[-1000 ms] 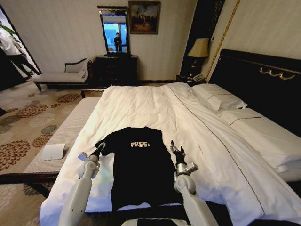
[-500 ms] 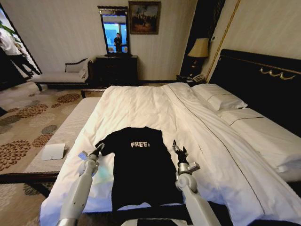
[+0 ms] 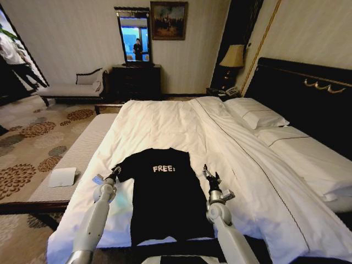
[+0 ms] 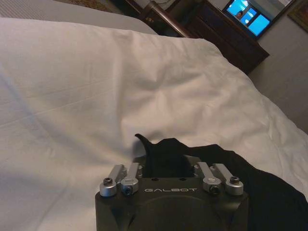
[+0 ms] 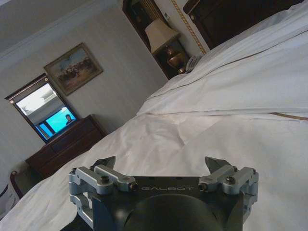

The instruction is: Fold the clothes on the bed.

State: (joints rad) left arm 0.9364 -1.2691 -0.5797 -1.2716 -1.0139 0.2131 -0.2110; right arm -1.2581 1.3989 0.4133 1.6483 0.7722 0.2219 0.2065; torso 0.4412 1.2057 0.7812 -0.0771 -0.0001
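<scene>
The clothes, a black T-shirt [image 3: 165, 192] with white "FREE!" lettering, lie flat on the near part of the bed [image 3: 159, 121]. My left gripper [image 3: 114, 173] sits at the shirt's left sleeve. In the left wrist view the gripper [image 4: 163, 166] is closing on the black sleeve [image 4: 166, 147], and a small peak of fabric stands up beside it. My right gripper [image 3: 209, 175] hovers just off the shirt's right edge, over white sheet. In the right wrist view this gripper [image 5: 162, 163] is open, with its fingertips wide apart and nothing between them.
A pale bench [image 3: 82, 148] runs along the bed's left side with a white card [image 3: 61, 177] on it. Pillows [image 3: 256, 113] and the dark headboard [image 3: 308, 93] are at the right. A dresser with a mirror [image 3: 136, 80], a chaise [image 3: 71, 88] and a lamp [image 3: 232, 55] line the far wall.
The right gripper has edged slightly right and forward beside the shirt. The left gripper has stayed at the left sleeve. The shirt has barely moved.
</scene>
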